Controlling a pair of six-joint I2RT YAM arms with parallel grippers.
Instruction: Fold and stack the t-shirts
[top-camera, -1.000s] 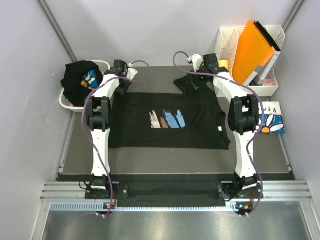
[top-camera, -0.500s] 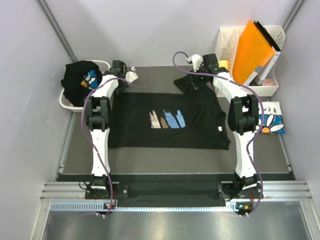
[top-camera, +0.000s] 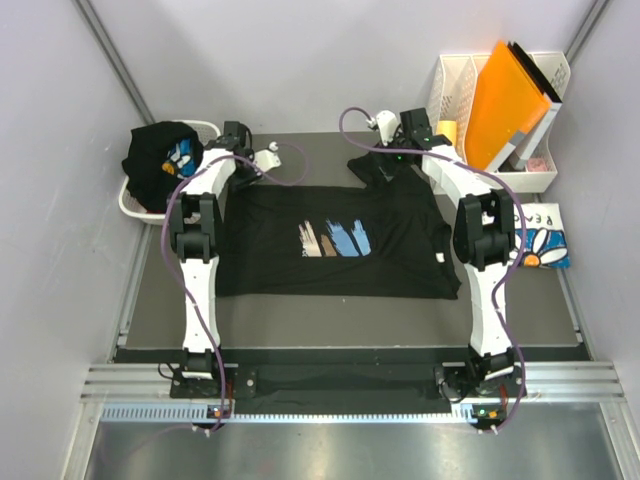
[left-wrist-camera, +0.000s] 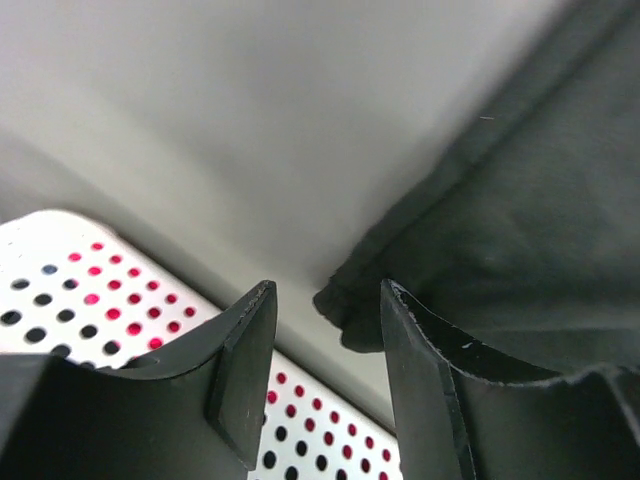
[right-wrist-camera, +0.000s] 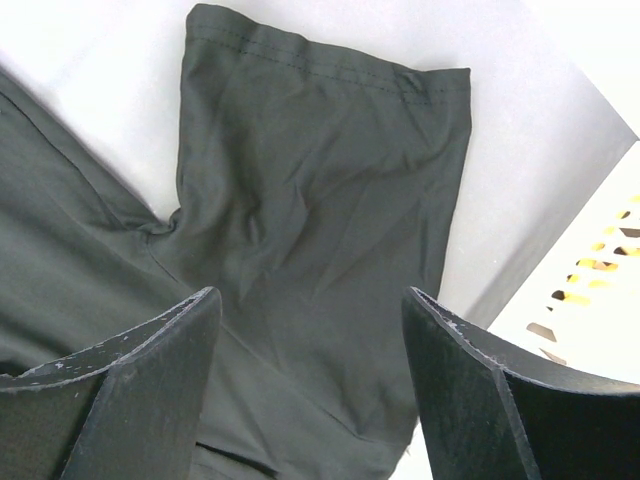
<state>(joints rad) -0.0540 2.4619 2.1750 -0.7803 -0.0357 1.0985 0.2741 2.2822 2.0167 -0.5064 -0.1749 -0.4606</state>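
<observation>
1. Folding looks set to begin at the far edge: the printed black t-shirt (top-camera: 335, 245) lies flat, print up, in the middle of the tabletop (top-camera: 330, 310).
2. The left gripper (left-wrist-camera: 325, 285), released and empty, hovers at the shirt's 11 o'clock corner (left-wrist-camera: 345, 310). Lower it until that edge sits between the fingers, then clench.
3. The right gripper (right-wrist-camera: 310, 292), also released, hangs over the sleeve (right-wrist-camera: 320, 170) at 1 o'clock. Pinch deep enough that the cloth cannot slip.
4. Draw both corners evenly toward 6 o'clock to avoid a skewed fold.
5. The folded white tee (top-camera: 545, 245) waits at 3 o'clock.
</observation>
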